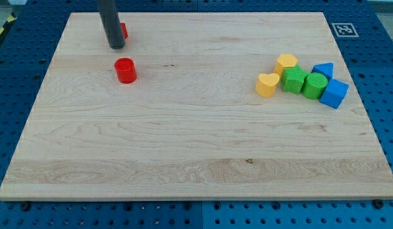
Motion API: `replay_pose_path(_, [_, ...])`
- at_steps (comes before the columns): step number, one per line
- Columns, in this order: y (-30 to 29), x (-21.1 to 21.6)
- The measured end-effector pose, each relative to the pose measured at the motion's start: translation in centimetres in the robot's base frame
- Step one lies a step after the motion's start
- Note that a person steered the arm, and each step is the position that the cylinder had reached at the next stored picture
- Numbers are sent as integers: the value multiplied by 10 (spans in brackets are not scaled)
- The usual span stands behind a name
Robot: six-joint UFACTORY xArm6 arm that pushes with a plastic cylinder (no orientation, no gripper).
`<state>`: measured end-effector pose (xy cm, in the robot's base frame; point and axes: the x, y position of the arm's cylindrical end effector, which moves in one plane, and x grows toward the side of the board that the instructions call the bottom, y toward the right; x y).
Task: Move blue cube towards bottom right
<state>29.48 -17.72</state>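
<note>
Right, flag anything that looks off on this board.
Nothing damaged or spilled. My tip sits at the view's top left, partly hiding a red block, far from the blue cube in the right-hand cluster.

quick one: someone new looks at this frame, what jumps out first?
Probably the tight cluster at the view's right: yellow heart, yellow block, two green blocks, and the blue cube at its lower right. Next, my tip far off at the view's top left, beside a red cylinder.
</note>
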Motion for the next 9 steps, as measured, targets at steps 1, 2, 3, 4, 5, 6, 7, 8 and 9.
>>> replay_pose_path(1, [-1, -26])
replay_pose_path(2, [-1, -36])
replay_pose_path(3, [19, -36])
replay_pose_path(4, [91, -36])
replay_pose_path(5, [171, -29])
replay_pose_path(6, [256, -5])
replay_pose_path(7, [340, 29])
replay_pose_path(8, [377, 34])
replay_pose_path(9, [389, 47])
